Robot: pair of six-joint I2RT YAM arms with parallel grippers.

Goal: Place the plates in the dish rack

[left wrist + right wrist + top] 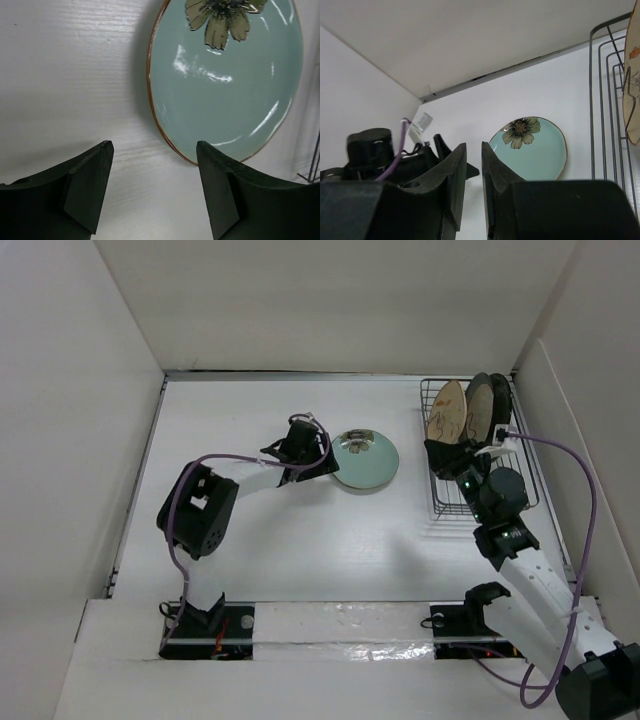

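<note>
so: one teal plate [366,460], three racked plates [447,412], one rack [447,502]; left gripper [152,150] wide, right gripper [473,150] barely apart

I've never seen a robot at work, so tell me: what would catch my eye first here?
A teal plate with a painted flower lies flat mid-table, and the left gripper sits right beside it, jaws open and empty. At the far right, the dish rack already holds a tan plate and other plates standing on edge, with the right gripper close by.
</note>
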